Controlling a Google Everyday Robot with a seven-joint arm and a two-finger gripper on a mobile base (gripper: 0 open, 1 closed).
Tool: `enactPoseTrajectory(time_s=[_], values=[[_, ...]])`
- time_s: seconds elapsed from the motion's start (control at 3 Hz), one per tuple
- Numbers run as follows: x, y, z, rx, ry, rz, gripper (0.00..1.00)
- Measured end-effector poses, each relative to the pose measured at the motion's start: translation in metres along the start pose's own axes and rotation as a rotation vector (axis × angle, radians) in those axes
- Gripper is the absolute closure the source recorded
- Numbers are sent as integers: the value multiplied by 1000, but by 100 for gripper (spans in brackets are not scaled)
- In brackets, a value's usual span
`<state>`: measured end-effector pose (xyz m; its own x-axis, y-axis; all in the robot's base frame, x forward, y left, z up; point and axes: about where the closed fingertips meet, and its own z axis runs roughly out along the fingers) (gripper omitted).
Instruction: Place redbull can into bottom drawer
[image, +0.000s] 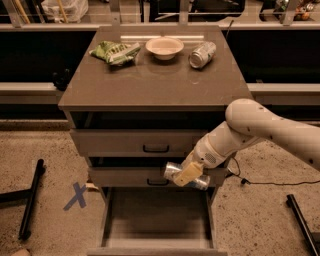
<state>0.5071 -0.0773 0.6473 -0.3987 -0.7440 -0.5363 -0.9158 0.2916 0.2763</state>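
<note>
My gripper is shut on the redbull can, a slim silver can held lying sideways with its shiny round end pointing left. It hangs in front of the middle drawer's face, above the right part of the open bottom drawer. The bottom drawer is pulled out and shows a flat grey floor with nothing in it. My white arm reaches in from the right.
On the cabinet top lie a green chip bag, a white bowl and a short silver can on its side. Two upper drawers with black handles are closed. A blue tape X marks the floor at left; a black cable runs at right.
</note>
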Motion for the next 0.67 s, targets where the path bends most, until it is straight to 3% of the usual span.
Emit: enactPoseTrajectory(time_s=[0.33, 0.67], values=[[3, 1, 23, 53, -32, 56, 100], [5, -1, 26, 58, -31, 56, 100]])
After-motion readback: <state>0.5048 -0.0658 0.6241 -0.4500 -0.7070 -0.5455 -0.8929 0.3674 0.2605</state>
